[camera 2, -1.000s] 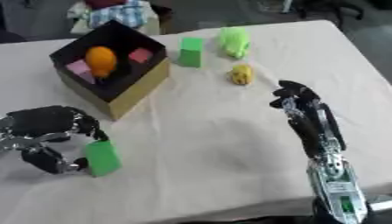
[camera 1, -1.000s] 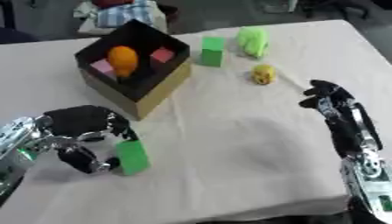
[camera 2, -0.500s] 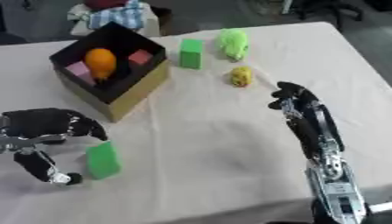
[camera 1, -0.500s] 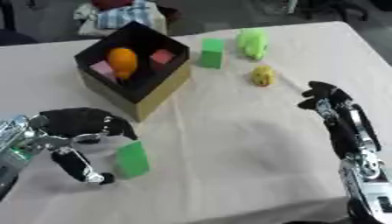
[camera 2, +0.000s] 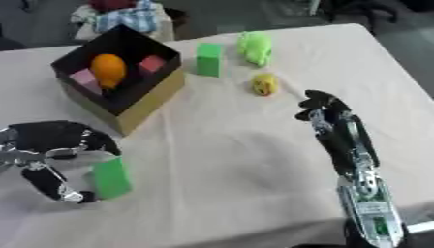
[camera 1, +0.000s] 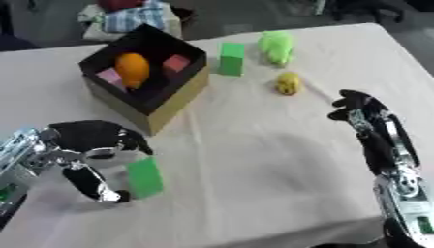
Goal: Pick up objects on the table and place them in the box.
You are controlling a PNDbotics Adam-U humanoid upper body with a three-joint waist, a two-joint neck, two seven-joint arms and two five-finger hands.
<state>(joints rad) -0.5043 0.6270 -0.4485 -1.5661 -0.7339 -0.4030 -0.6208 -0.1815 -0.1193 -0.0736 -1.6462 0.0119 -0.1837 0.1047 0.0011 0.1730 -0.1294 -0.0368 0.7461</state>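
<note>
The robot's left hand hung over the near left part of the white cloth-covered table, its fingers spread and arched above a green cube-shaped block that stood beside the thumb; whether it touched the block could not be told. The right hand rested at the right side, fingers relaxed, holding nothing. At far left sat the black-lined open cardboard box, holding an orange fruit and two pink blocks. Right of the box stood a second green block, a light green soft toy, and nearer, a small yellow toy.
</note>
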